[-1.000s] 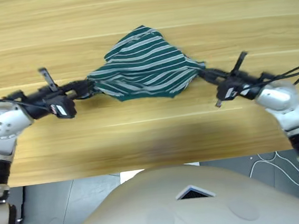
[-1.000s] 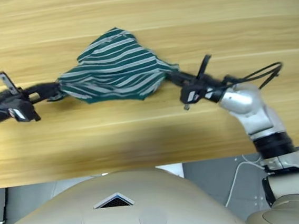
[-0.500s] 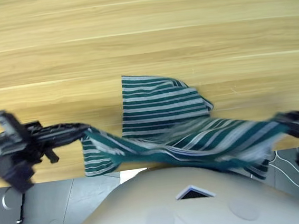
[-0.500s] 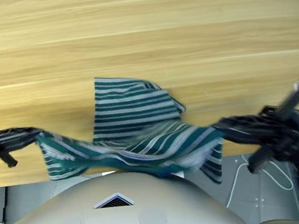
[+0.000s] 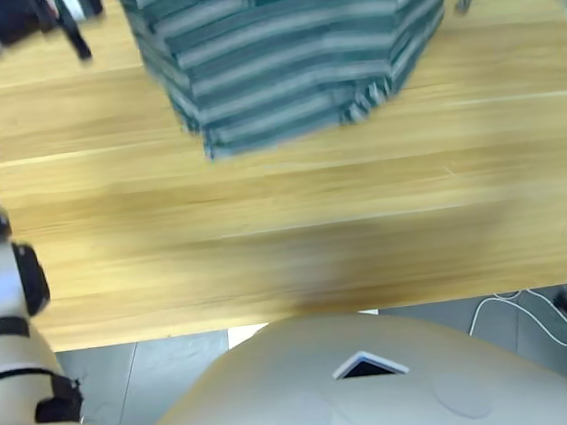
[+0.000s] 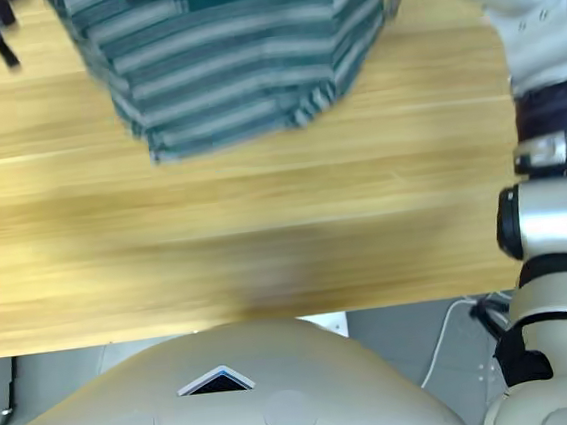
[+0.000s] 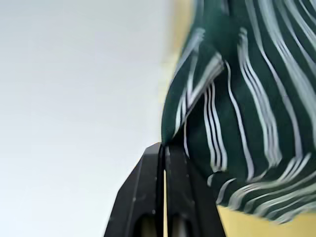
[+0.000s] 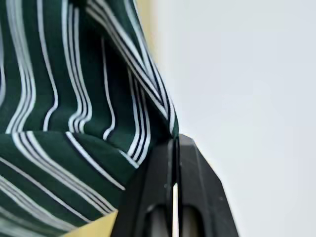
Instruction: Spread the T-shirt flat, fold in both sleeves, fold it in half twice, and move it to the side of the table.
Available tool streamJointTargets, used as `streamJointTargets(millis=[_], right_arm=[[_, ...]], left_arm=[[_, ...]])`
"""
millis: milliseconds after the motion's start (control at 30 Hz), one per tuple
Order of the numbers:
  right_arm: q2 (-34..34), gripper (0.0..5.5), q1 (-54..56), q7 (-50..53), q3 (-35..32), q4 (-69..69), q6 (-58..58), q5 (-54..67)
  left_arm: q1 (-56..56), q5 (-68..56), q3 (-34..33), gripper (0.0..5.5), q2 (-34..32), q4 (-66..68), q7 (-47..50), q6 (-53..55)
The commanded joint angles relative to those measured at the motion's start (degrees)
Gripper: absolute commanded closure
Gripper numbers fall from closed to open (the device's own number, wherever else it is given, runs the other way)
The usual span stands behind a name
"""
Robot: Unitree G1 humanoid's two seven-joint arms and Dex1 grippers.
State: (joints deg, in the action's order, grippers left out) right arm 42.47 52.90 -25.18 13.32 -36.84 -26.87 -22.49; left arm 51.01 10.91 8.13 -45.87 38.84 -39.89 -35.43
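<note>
Green T-shirt (image 6: 233, 57) with pale stripes stretches wide across the far part of the wooden tabletop (image 6: 265, 224). Its upper part is cut off by the frame's top edge and its crooked hem sits lower on the left. The right arm (image 6: 530, 8) stands just beside the shirt's right edge.

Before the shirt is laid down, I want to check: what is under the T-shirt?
Nearer than the hem of the T-shirt, the wooden table shows. Both the left gripper and the right gripper pinch its edges. What lies beneath the cloth itself is covered.
</note>
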Motion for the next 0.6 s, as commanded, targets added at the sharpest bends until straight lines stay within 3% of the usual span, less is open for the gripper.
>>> streamJointTargets(millis=[33, 133, 267, 367, 600], right_arm=[[7.6, 5.49, -5.5, 10.5, 0.8, 1.9, -6.7, -9.7], [5.0, 5.49, -19.8, 15.6, 6.7, -2.2, -7.9, -14.3], [-0.2, 5.49, -21.6, 23.3, 5.7, -6.6, -5.2, -14.4], [-3.1, 5.49, -22.7, 24.5, 7.3, -7.4, -4.8, -15.8], [-0.3, 5.49, -31.7, 14.8, 6.9, 1.8, -12.3, -8.6]], left_arm=[[6.3, 9.8, 3.5, 5.50, -2.9, 10.4, 7.9, -12.3], [-10.0, 11.6, 8.6, 5.50, 1.9, 13.5, 10.3, -19.3], [-16.5, 10.8, 5.3, 5.50, 5.0, 14.7, 20.8, -21.4], [-19.1, 15.7, 7.2, 5.50, 5.3, 17.5, 25.4, -19.8], [-28.8, 13.3, 10.6, 5.50, 5.1, 15.4, 18.0, -22.9]])
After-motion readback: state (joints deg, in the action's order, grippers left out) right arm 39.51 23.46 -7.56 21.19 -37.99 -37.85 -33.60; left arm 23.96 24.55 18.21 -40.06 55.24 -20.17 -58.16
